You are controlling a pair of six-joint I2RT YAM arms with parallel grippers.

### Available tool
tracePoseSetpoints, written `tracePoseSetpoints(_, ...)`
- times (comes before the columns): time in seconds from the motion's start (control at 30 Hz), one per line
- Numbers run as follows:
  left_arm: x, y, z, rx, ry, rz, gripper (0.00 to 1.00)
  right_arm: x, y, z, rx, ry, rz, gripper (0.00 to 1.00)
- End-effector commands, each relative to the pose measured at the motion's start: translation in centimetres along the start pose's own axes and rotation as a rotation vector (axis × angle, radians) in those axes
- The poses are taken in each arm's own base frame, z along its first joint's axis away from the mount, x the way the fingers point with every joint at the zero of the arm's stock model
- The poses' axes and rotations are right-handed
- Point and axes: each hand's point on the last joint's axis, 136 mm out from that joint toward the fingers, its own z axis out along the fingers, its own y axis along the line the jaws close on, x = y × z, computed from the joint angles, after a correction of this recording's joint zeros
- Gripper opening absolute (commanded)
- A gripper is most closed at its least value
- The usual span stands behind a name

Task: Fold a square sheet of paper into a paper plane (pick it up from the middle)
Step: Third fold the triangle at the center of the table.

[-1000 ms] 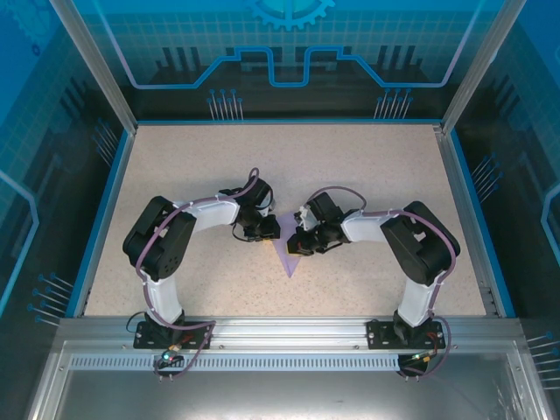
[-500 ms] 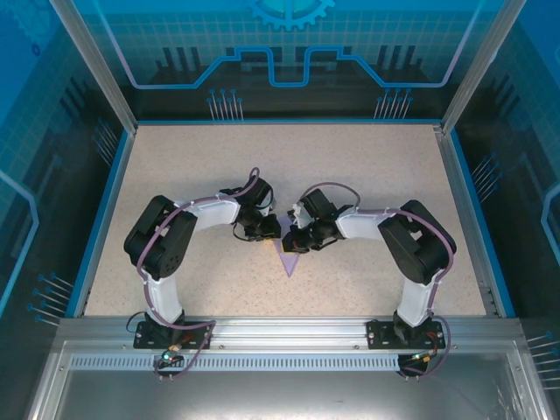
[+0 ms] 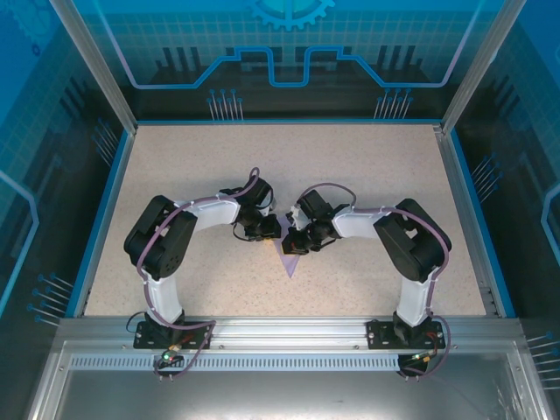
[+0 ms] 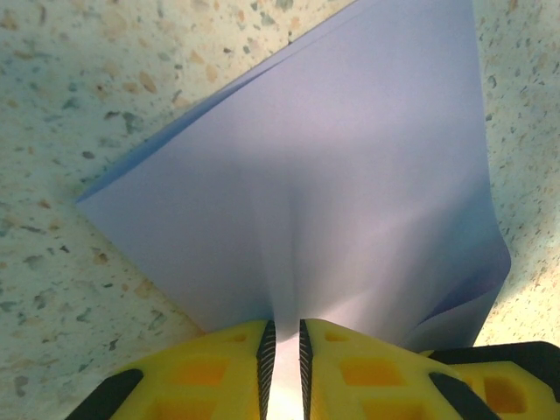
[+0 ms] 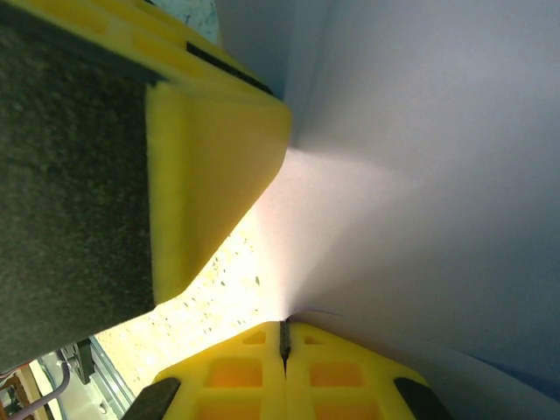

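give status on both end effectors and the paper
Left end effector part open at the lilac sheet. Right end effector shut on the same sheet's edge. Sheet partly folded, pointed tip toward the arm bases. Nothing seen in the way.

The paper (image 4: 350,175) is plain pale lilac. The table (image 4: 52,262) is beige with dark speckles. The fingers (image 4: 210,372) are bright yellow.
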Motion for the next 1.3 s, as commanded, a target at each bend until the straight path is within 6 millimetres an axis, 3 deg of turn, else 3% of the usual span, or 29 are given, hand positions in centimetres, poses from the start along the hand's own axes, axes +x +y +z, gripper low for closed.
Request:
tracePoseSetpoints(0.0, 0.9, 1.5, 1.2, -0.034, 0.044, -0.007, 0.2, 0.3, -0.2, 0.6, 0.024, 0.022, -0.004, 0.03)
tracePoseSetpoints(0.8, 1.2, 1.7, 1.6, -0.034, 0.053, -0.013, 0.2, -0.2, 0.4, 0.8, -0.026, -0.008, 0.022, 0.02)
tracePoseSetpoints(1.27, 1.4, 1.9, 1.7, -0.039, 0.06, -0.011, 0.2, 0.2, -0.9, 0.4, 0.041, -0.009, 0.041, 0.02)
